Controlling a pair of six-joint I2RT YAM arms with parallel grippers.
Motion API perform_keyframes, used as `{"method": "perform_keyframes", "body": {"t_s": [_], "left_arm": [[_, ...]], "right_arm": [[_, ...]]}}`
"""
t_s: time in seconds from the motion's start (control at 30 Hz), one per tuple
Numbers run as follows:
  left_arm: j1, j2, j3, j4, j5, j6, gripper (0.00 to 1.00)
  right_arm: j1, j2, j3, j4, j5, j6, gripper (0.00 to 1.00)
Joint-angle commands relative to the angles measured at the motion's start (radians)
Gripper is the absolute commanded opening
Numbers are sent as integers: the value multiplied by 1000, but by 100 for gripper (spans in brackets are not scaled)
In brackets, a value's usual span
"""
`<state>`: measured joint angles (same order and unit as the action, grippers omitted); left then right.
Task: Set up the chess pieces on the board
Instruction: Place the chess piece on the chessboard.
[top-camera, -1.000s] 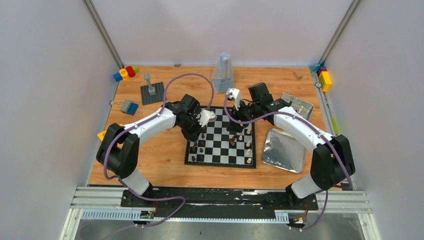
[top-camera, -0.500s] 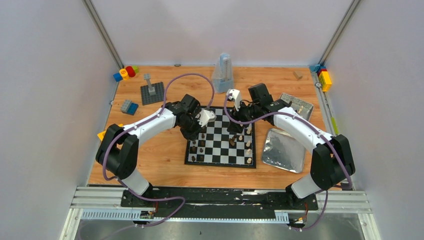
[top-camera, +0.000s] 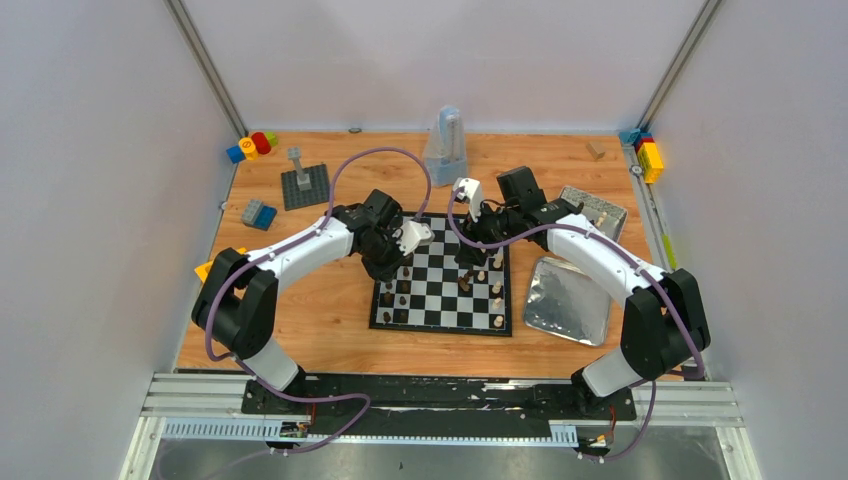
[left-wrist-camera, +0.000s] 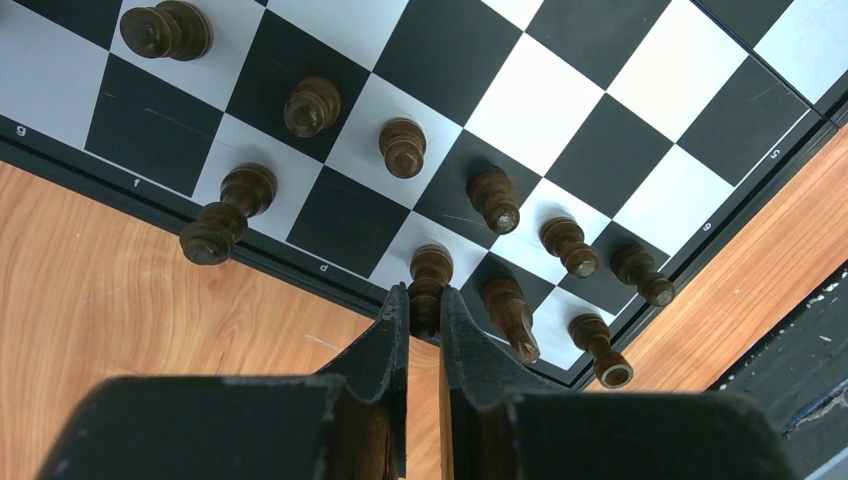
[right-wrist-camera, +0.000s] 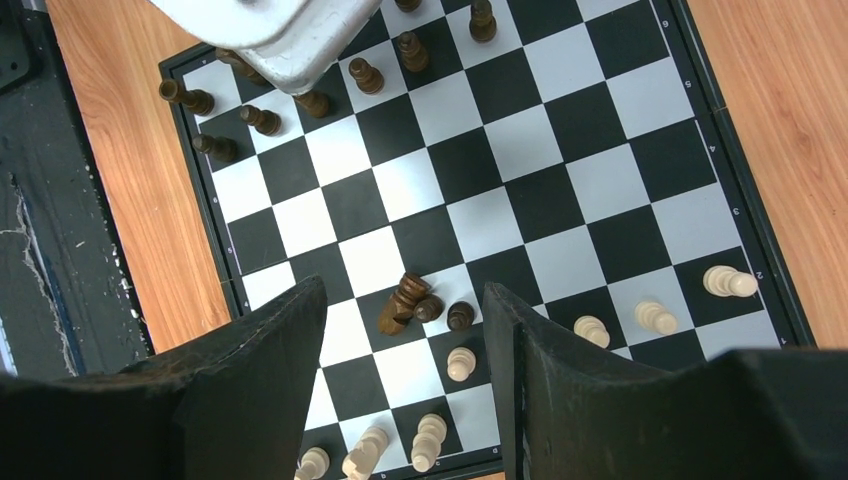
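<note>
Arms barely moved: left gripper (left-wrist-camera: 424, 300) clamps dark chess piece (left-wrist-camera: 431, 266), right gripper (right-wrist-camera: 403, 295) spread over chessboard (right-wrist-camera: 580, 130); wooden table (top-camera: 330, 320), white walls (top-camera: 450, 60)

We lean both arms in over the board (top-camera: 440, 300). Our left arm (top-camera: 300, 250) bends down at the board's left edge, and our left gripper (left-wrist-camera: 424, 312) is pinched narrow around a dark piece (left-wrist-camera: 431, 268). Our right arm (top-camera: 590, 250) reaches over the board's right side, where our right gripper (right-wrist-camera: 405, 300) hangs above it with its jaws spread wide.
</note>
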<state>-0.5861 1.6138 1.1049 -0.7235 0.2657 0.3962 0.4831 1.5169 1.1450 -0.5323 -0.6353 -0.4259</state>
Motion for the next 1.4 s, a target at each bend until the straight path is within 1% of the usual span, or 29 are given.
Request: {"method": "perform_keyframes", "body": {"t_s": [0.0,0.27,0.37,0.53,0.7,0.77,0.9,1.13,1.37], "left_arm": [[-14,-20,8,-22,-2,18,10],[-15,-30,11,-16,-21,12,24],[-16,-37,11,-13,-29,8,30],[-16,-61,10,-4,-37,4,42],[-17,-89,20,-5,-25,-2,48],[-17,-99,23,-5,-23,-1,53],[-16,-116,25,-3,-19,-2,56],[-17,-130,18,2,-23,-1,57],[-16,-143,12,2,-32,1,58]], "right_arm": [[-3,4,2,34,20,-26,60],[-3,38,24,-6,68,-16,60],[0,60,33,-26,113,-16,59],[20,103,45,-61,208,-26,52],[43,144,61,-92,282,-42,44],[50,152,66,-99,298,-50,42],[62,175,81,-112,326,-55,37],[78,212,103,-121,347,-57,32],[90,230,109,-134,349,-60,31]]}}
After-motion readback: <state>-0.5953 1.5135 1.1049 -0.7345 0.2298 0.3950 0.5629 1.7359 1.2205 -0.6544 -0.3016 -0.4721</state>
